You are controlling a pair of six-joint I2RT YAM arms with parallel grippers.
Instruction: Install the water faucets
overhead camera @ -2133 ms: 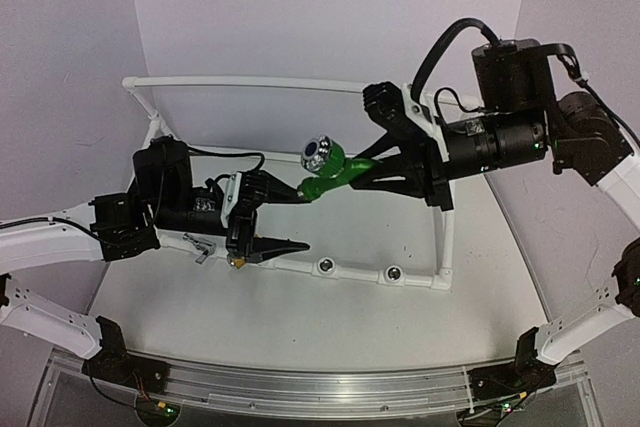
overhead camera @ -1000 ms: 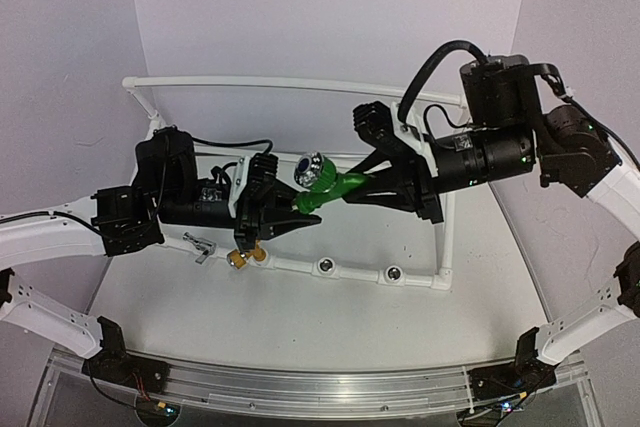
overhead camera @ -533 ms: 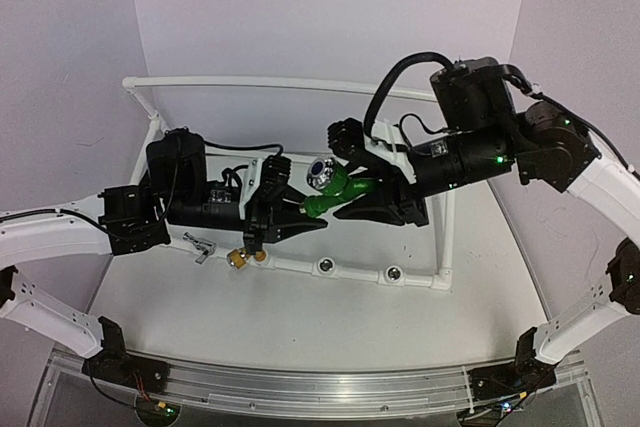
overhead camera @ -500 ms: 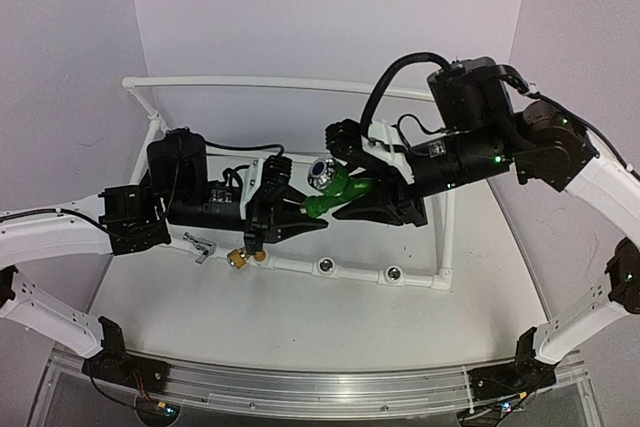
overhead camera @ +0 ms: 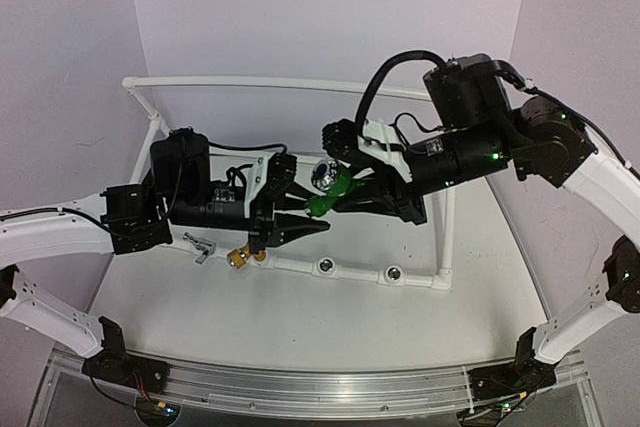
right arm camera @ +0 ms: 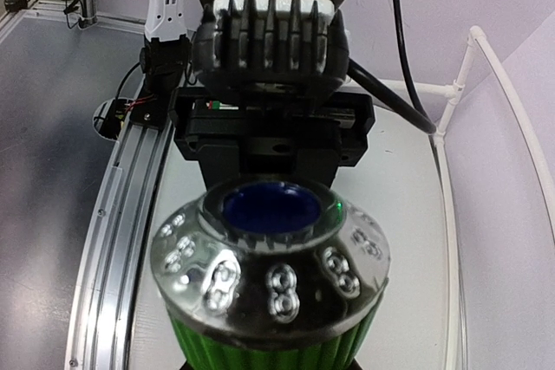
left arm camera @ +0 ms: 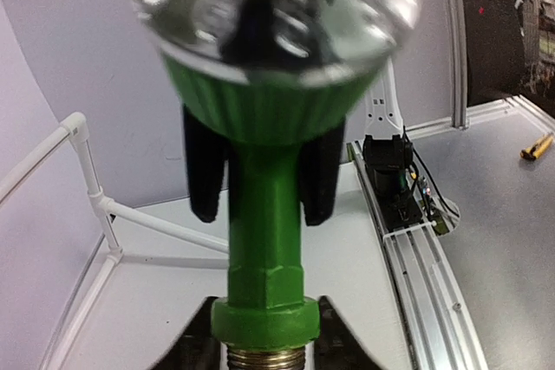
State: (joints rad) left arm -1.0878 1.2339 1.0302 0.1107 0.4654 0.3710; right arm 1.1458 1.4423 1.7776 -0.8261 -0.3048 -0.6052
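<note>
Hovering over the counter, right gripper pinched the green faucet below its head. Left gripper flanked its threaded end; closure unclear.

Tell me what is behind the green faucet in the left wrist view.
Behind the green faucet, the right tool's two black fingers flank its neck. The faucet's head covers their upper ends.

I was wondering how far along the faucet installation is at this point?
Done: the brass faucet looks seated in the front rail's left socket. In hand: the right gripper holds the green faucet in the air, its threaded end at the left gripper. Remaining: the silver faucet lies on the table, and two sockets sit open.
</note>
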